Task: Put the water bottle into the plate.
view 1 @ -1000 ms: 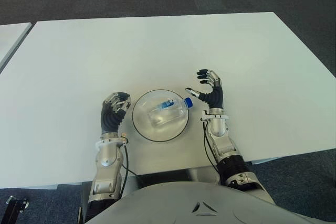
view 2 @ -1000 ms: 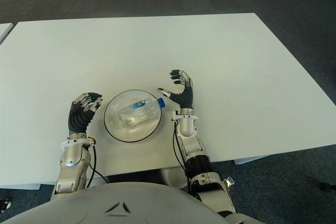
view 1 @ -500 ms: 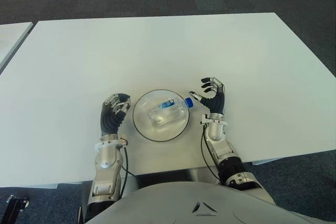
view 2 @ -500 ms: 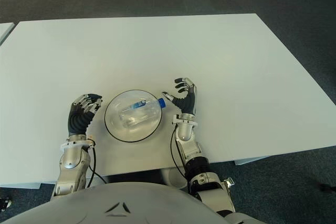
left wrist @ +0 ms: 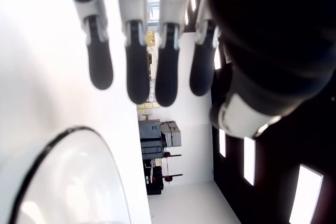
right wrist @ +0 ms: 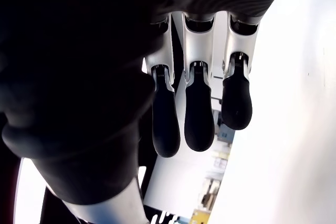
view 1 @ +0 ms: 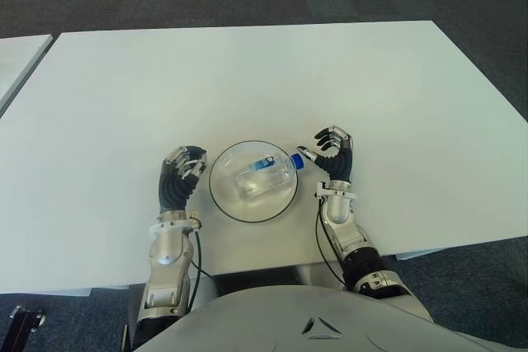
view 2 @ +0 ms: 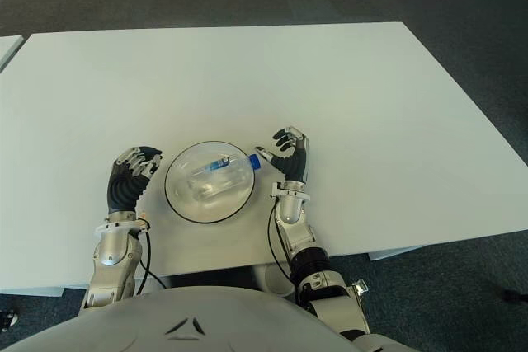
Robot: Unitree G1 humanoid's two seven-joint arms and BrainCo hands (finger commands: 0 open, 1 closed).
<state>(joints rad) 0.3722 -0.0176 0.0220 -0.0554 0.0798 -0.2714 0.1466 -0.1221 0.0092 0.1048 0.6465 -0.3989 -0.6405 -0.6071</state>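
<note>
Right robot hand point(view 1: 332, 154) nearer white table point(view 1: 247, 72)

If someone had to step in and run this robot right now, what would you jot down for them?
Left robot hand: curled, holding nothing, left of the plate.
Right robot hand: fingers loosely open, holding nothing, just right of the plate, thumb tip near the bottle's blue cap.
Clear plastic water bottle with a blue cap: lying on its side inside the round clear plate with a dark rim on the white table.
Done: bottle is in the plate.
Left: probably nothing but drawing the right hand clear.
</note>
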